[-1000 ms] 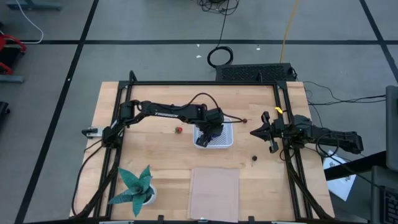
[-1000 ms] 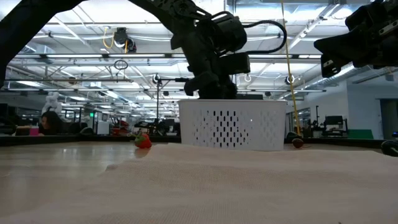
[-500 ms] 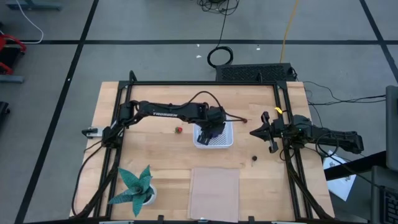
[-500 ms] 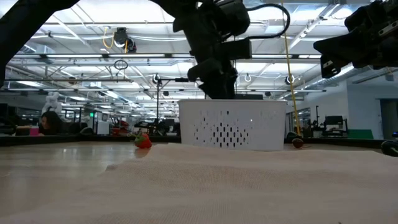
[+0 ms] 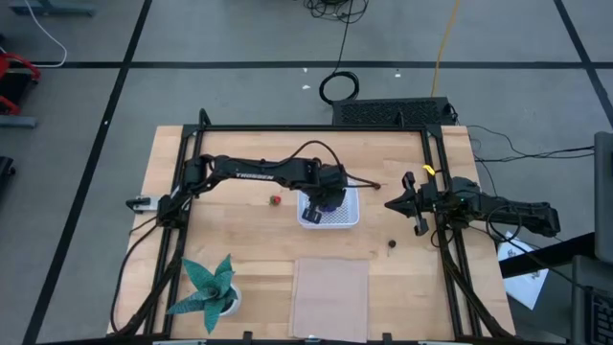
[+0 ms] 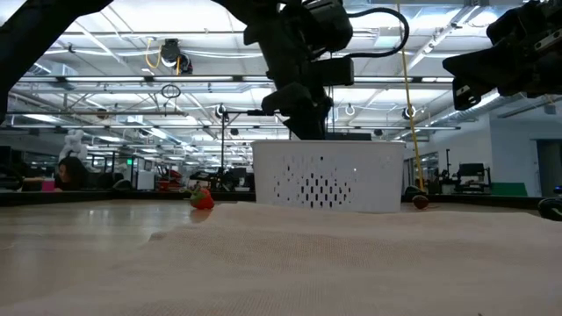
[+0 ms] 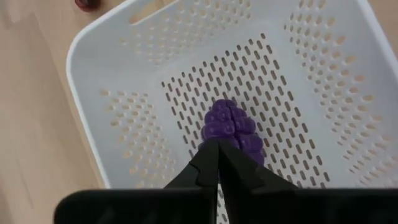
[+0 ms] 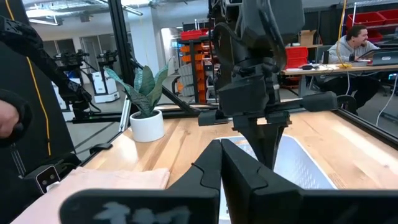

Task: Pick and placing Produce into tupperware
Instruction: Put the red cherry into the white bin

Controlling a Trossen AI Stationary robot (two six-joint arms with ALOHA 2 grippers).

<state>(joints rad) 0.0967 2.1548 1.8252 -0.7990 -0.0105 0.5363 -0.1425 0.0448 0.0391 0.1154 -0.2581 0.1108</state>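
Wooden tabletop [image 5: 239, 244], framed by black rails, is seen from above with both arms over it. Left gripper [image 5: 320, 201] is held above the white tupperware [image 5: 343, 218], its two fingers [image 7: 211, 163] pressed together with nothing between them; in the left wrist view the fingertips lie just before the purple lump [image 7: 231, 128], which rests on the perforated floor of the tupperware [image 7: 323, 87]. In the low view the left gripper [image 6: 306, 110] is seen hanging just above the rim of the tupperware [image 6: 327, 175]. Beside the tupperware, toward the left arm's base, the red piece [image 5: 275, 200] lies on the bare wood, shown also in the low view [image 6: 202, 199]. One dark ball [image 5: 377, 186] lies just off the far corner of the tupperware; it is glimpsed past the rim in the left wrist view [image 7: 84, 3]. A second dark ball [image 5: 392, 243] lies well apart, nearer the right arm. Right gripper [image 5: 395, 203] is held at the table's right side, fingers [image 8: 208, 168] closed and empty. A teal potted plant [image 5: 208, 286] and a pinkish cloth occupy the near edge. A seated person [image 8: 356, 46] is visible in the room behind.
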